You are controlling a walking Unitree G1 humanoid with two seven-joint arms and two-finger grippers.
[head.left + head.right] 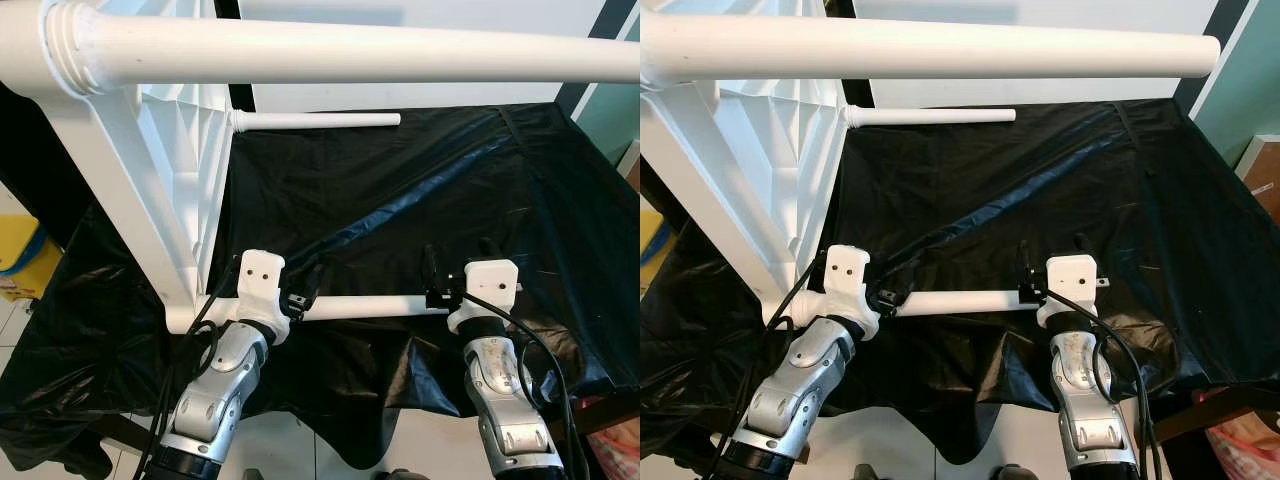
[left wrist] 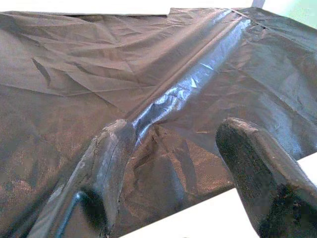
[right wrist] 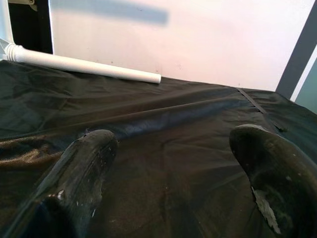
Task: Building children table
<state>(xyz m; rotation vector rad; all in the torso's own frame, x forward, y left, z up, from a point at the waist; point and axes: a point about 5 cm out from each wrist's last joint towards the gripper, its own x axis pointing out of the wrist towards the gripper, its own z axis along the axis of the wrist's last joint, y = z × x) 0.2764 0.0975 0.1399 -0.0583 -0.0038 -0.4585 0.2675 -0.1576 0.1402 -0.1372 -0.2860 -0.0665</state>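
A white plastic children's table lies on its side on a black cloth (image 1: 400, 190). Its ribbed top panel (image 1: 170, 150) stands upright at the left. One thick white leg (image 1: 350, 50) juts across close under the camera. A second leg (image 1: 315, 120) points right at the far side. The lowest leg (image 1: 365, 305) lies along the cloth's front edge. My left gripper (image 1: 303, 287) is at that leg's base, open, with the leg (image 2: 198, 218) just below its fingers (image 2: 106, 168). My right gripper (image 1: 458, 262) is at the leg's free end, open, nothing between its fingers (image 3: 81, 178).
The cloth hangs over the front edge (image 1: 350, 400) of the surface it covers, above a pale tiled floor. A yellow object (image 1: 20, 250) sits on the floor at the left. A white wall panel (image 1: 420, 15) stands behind, with a teal wall (image 1: 615, 110) at the right.
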